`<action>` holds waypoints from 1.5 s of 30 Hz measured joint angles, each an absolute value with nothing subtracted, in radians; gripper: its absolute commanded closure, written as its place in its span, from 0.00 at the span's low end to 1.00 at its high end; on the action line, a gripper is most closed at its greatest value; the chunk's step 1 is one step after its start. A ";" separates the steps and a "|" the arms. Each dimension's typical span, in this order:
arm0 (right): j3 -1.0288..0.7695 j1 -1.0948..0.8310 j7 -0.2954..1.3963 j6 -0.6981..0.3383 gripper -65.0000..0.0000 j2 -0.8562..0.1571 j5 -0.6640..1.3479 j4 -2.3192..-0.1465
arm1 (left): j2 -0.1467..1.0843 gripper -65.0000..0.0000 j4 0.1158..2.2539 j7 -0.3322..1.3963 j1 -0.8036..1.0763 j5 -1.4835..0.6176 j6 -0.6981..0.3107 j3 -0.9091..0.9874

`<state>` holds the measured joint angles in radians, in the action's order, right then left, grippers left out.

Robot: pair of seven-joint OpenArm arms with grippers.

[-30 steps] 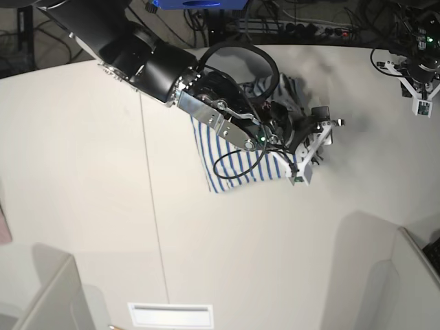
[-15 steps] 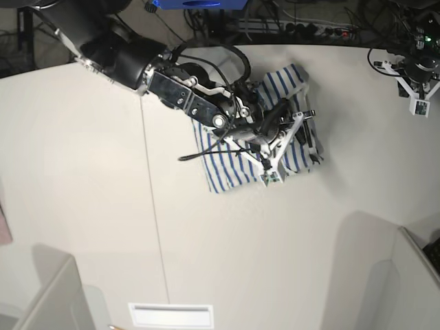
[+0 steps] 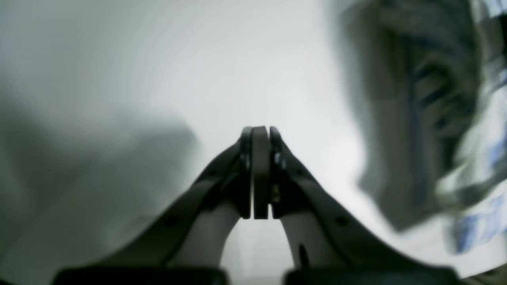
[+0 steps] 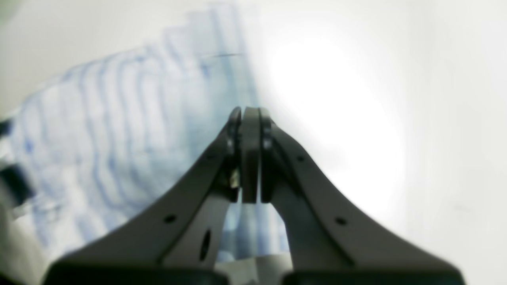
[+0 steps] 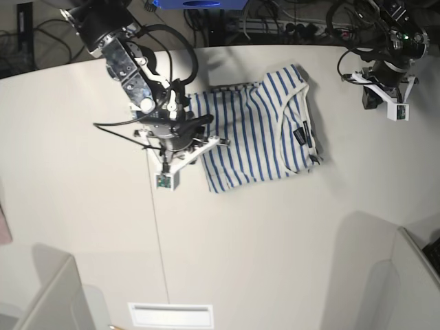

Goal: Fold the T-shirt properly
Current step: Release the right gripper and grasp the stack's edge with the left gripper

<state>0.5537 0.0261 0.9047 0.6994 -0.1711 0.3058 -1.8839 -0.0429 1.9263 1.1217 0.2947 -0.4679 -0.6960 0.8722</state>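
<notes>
The T-shirt [image 5: 258, 134] lies folded at the upper middle of the base view on the desk [image 5: 275, 240]. The right gripper [image 5: 167, 180], fingers together and empty, sits just left of it; the left gripper [image 5: 392, 106], fingers pressed together, is farther off at upper right.

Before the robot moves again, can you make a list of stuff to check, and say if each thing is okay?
1. Right tool empty and off the shirt: ok, shut on nothing, hanging over the table beside the cloth.
2. Left tool empty: ok, looks shut with nothing in it, far over by the table's corner.
3. T-shirt folded into a bundle: ok, a compact striped block.
4. Fold neat: not ok, the edges are uneven and the dark label shows.
5. T-shirt fully on the table: ok.
6. Layers underneath lying flat: cannot tell, hidden.
</notes>
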 measured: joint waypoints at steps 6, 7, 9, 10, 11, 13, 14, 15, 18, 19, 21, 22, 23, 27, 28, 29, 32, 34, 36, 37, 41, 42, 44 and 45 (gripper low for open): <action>0.542 -0.027 0.907 0.699 1.00 -0.207 0.309 -1.884 | -0.051 0.07 1.922 1.295 0.222 -0.688 -0.692 0.874; 0.542 -0.037 0.908 0.699 1.00 -0.207 0.311 -1.884 | -0.058 0.03 1.922 1.293 0.222 -0.726 -0.692 0.874; 0.542 -0.049 0.908 0.699 1.00 -0.208 0.310 -1.884 | -0.075 0.03 1.921 1.298 0.220 -0.766 -0.692 0.873; 0.542 -0.051 0.909 0.699 1.00 -0.209 0.310 -1.884 | -0.082 0.03 1.919 1.306 0.215 -0.773 -0.692 0.873; 0.543 -0.054 0.907 0.699 1.00 -0.210 0.310 -1.884 | -0.086 0.03 1.911 1.306 0.207 -0.773 -0.693 0.870; 0.541 -0.059 0.905 0.699 1.00 -0.212 0.309 -1.884 | -0.083 0.03 1.882 1.303 0.189 -0.773 -0.692 0.847; 0.541 -0.062 0.905 0.699 1.00 -0.212 0.310 -1.884 | -0.081 0.03 1.863 1.302 0.187 -0.775 -0.692 0.825; 0.541 -0.062 0.906 0.699 1.00 -0.212 0.310 -1.884 | -0.080 0.03 1.844 1.301 0.186 -0.780 -0.691 0.805; 0.541 -0.060 0.904 0.699 1.00 -0.212 0.310 -1.884 | -0.093 0.03 1.787 1.301 0.188 -0.780 -0.691 0.761; 0.541 -0.062 0.905 0.699 1.00 -0.212 0.310 -1.884 | -0.092 0.03 1.765 1.301 0.189 -0.780 -0.690 0.749; 0.540 -0.070 0.905 0.699 1.00 -0.212 0.307 -1.884 | -0.093 0.03 1.721 1.305 0.183 -0.779 -0.690 0.739; 0.540 -0.073 0.905 0.699 1.00 -0.211 0.309 -1.884 | -0.093 0.03 1.703 1.301 0.178 -0.775 -0.690 0.741; 0.540 -0.076 0.905 0.699 1.00 -0.209 0.310 -1.884 | -0.091 0.03 1.684 1.298 0.173 -0.774 -0.690 0.744; 0.534 -0.080 0.904 0.699 1.00 -0.212 0.308 -1.884 | -0.086 0.03 1.638 1.266 0.164 -0.783 -0.690 0.743; 0.534 -0.082 0.904 0.699 1.00 -0.212 0.309 -1.884 | -0.086 0.03 1.634 1.250 0.164 -0.783 -0.690 0.738; 0.534 -0.084 0.905 0.699 1.00 -0.212 0.310 -1.884 | -0.087 0.03 1.631 1.237 0.164 -0.783 -0.690 0.738; 0.535 -0.087 0.905 0.699 1.00 -0.212 0.310 -1.884 | -0.092 0.03 1.606 1.200 0.163 -0.789 -0.664 0.708; 0.535 -0.087 0.905 0.699 1.00 -0.212 0.310 -1.884 | -0.091 0.03 1.591 1.187 0.159 -0.795 -0.644 0.685; 0.535 -0.087 0.905 0.699 1.00 -0.212 0.310 -1.884 | -0.091 0.03 1.573 1.148 0.153 -0.799 -0.628 0.664; 0.535 -0.087 0.905 0.699 1.00 -0.212 0.309 -1.884 | -0.090 0.03 1.563 1.143 0.149 -0.799 -0.624 0.651; 0.529 -0.101 0.906 0.699 1.00 -0.211 0.310 -1.884 | -0.089 0.03 1.538 1.135 0.136 -0.814 -0.575 0.614; 0.519 -0.107 0.904 0.699 1.00 -0.209 0.314 -1.884 | -0.089 0.05 1.538 1.135 0.134 -0.814 -0.575 0.613; 0.492 -0.125 0.870 0.699 1.00 -0.210 0.309 -1.887 | -0.088 0.15 1.535 1.133 0.134 -0.813 -0.575 0.613; 0.483 -0.136 0.854 0.699 1.00 -0.212 0.306 -1.892 | -0.088 0.22 1.534 1.135 0.137 -0.810 -0.575 0.613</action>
<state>0.4831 -0.1356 0.8539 0.6994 -0.2115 0.3058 -1.8923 -0.0875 1.5341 1.1351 0.1368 -0.8101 -0.5751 0.6128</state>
